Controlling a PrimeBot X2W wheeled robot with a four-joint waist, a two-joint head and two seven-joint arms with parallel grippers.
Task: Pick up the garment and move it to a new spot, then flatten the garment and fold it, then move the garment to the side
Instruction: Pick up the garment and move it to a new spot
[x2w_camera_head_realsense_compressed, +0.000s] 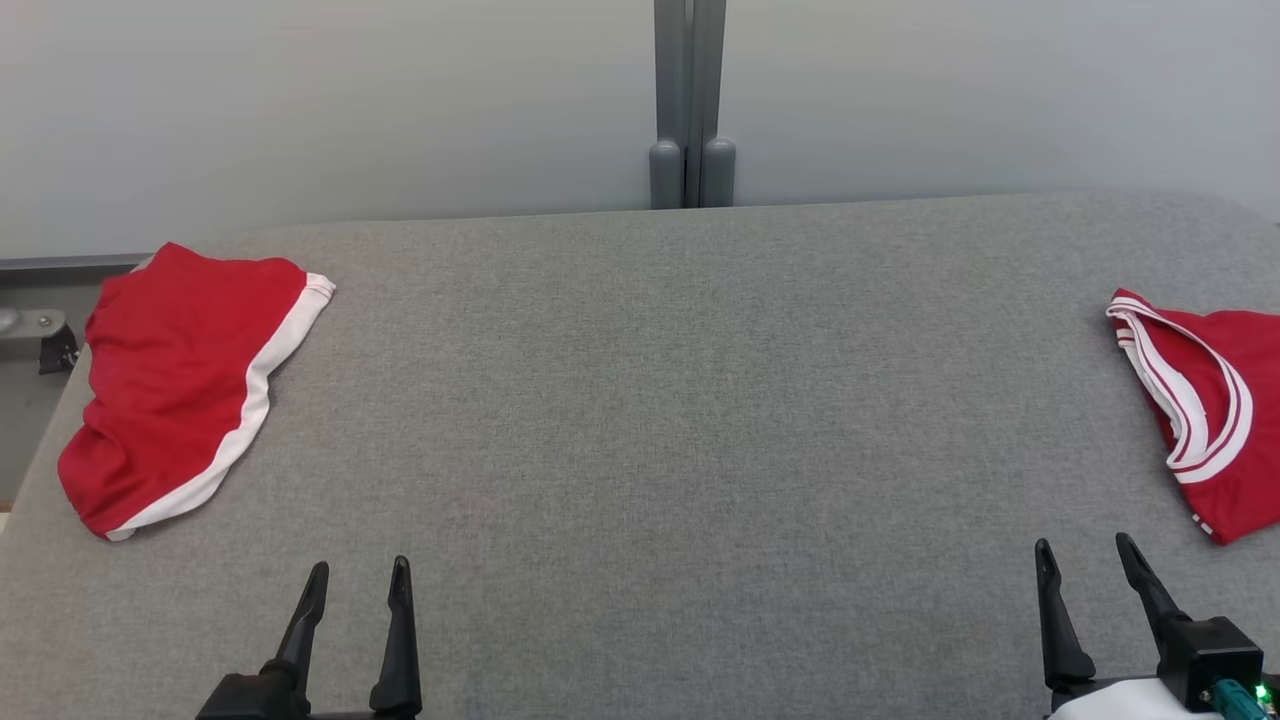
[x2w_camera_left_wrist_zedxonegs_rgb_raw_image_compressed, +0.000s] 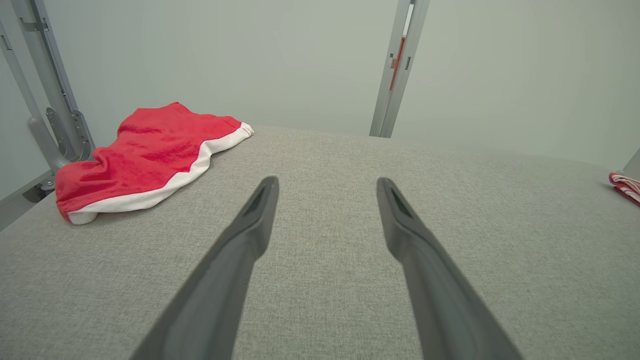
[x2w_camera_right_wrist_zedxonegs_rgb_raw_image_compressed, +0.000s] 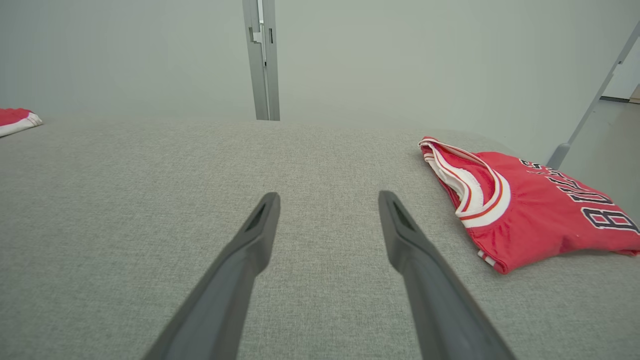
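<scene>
Left gripper (x2w_camera_head_realsense_compressed: 359, 566) and right gripper (x2w_camera_head_realsense_compressed: 1083, 542) both gape wide, empty. The red white-trimmed fabric jersey (x2w_camera_head_realsense_compressed: 1240, 380) lies ahead-right of the right gripper, the nearer arm.

- Shorts (x2w_camera_head_realsense_compressed: 175, 385): red, with a white band along the edge.
- Jersey (x2w_camera_right_wrist_zedxonegs_rgb_raw_image_compressed: 540, 225): red, with white-and-red striped trim and dark letters outlined in white.
- Tabletop (x2w_camera_head_realsense_compressed: 680, 420): grey, finely woven fleck.
- Wall (x2w_camera_head_realsense_compressed: 300, 100): pale grey.
- Post (x2w_camera_head_realsense_compressed: 690, 100): darker grey.
</scene>
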